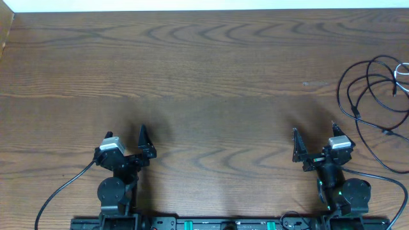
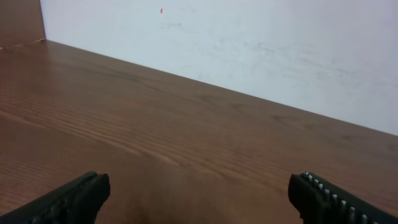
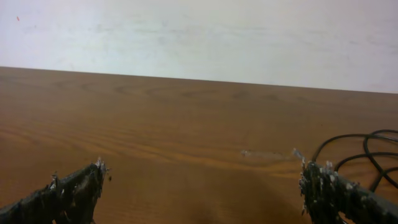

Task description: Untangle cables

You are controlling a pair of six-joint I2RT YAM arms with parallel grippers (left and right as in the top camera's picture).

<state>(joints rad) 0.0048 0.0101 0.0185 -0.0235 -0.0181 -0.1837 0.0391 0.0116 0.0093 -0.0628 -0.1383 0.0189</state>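
My left claw point(image 2: 198, 186) and right claw point(image 3: 202, 177) both stand spread wide, pinching nothing, low over the worktop point(image 1: 192, 64). The cables point(image 1: 374, 89) lie in loose loops ahead-right of my right claw, well apart.

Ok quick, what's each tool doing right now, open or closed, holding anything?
Left tool: open, holding nothing.
Right tool: open, holding nothing.

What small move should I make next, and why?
Probably move the right gripper forward and rightward toward the cables: the loops lie ahead and right of it, untouched, and its jaws are open and empty.
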